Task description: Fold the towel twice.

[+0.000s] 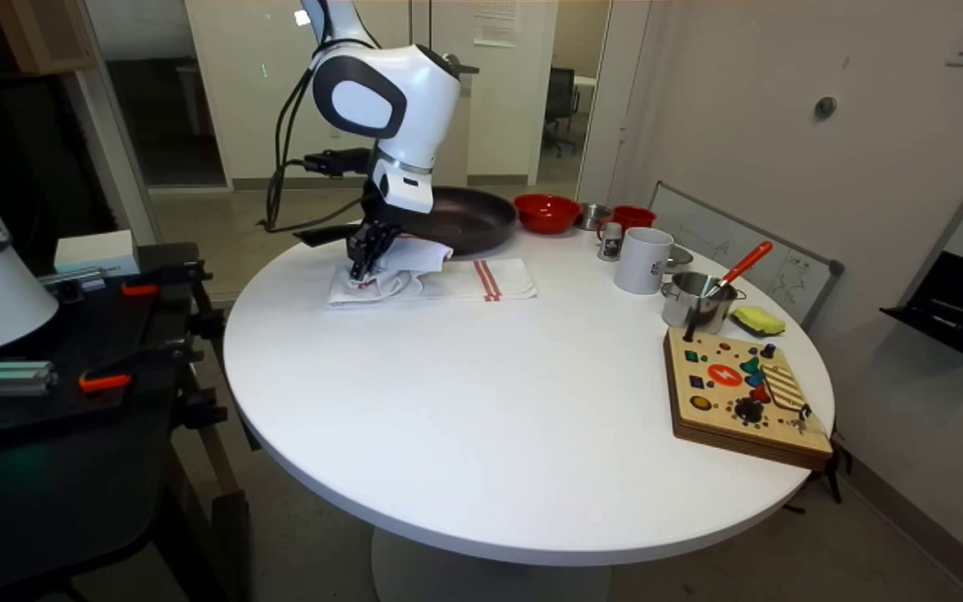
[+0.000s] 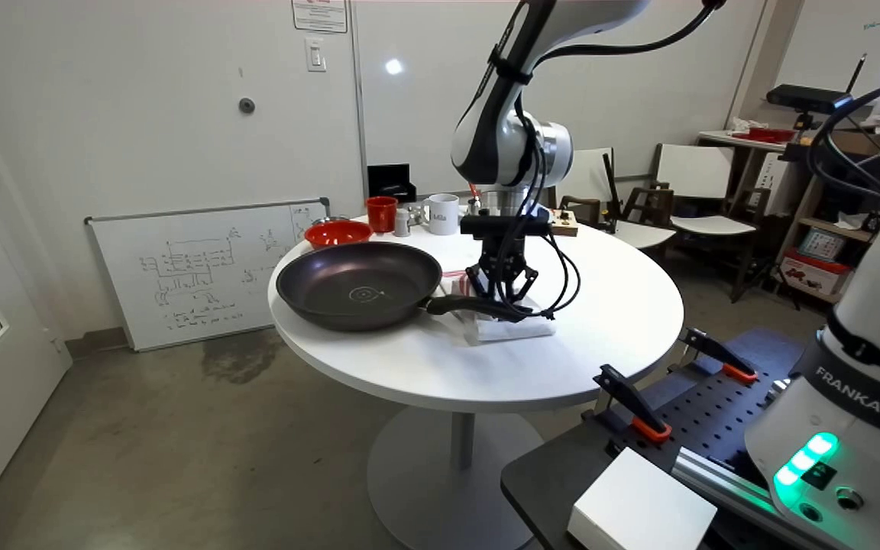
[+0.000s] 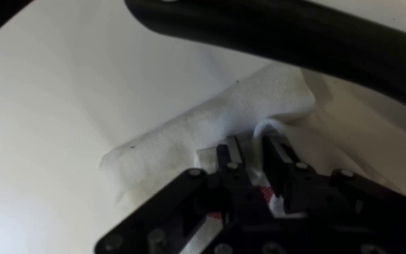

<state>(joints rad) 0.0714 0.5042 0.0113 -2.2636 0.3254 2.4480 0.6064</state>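
White towel (image 3: 199, 130) lies within the end effector (image 3: 252, 146) (wrist and exterior views), whether clenched unclear.

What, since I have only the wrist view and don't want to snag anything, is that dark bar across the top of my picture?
Observer: The handle of a frying pan; in an exterior view you can see it running out from the pan's side.
Operator: Good to know. The towel runs off the bottom of my picture. How does the rest of it lie?
Observer: In an exterior view, it stretches flat along the table, from the bunched part by the fingers to an end with red stripes near it.
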